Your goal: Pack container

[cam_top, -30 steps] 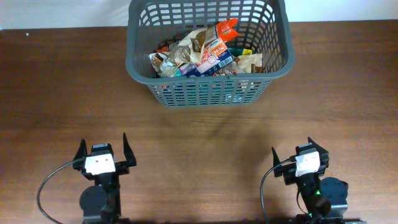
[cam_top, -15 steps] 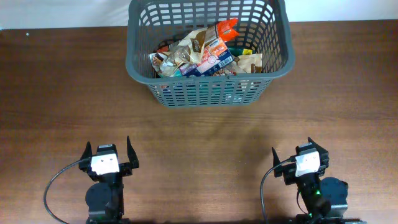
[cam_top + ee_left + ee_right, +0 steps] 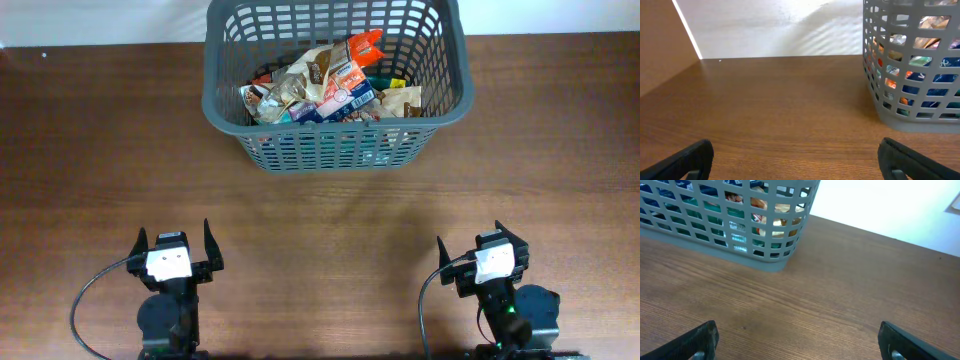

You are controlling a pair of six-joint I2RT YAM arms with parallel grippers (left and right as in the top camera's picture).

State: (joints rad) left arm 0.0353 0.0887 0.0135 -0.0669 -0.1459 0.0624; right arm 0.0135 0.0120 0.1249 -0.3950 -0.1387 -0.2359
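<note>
- One big dark grey container (image 3: 335, 150), lattice walls, solid rim, stuffed with snack packets (image 3: 330, 85), far-centre on the tabletop (image 3: 100, 150).
- Left end effector (image 3: 173, 241) and right end effector (image 3: 481, 246) both spread, empty, near side.

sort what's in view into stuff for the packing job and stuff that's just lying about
For the job: container; food packets piled inside it; left gripper and right gripper, both open and holding nothing.

Just there: table; white wall beyond its far edge.
</note>
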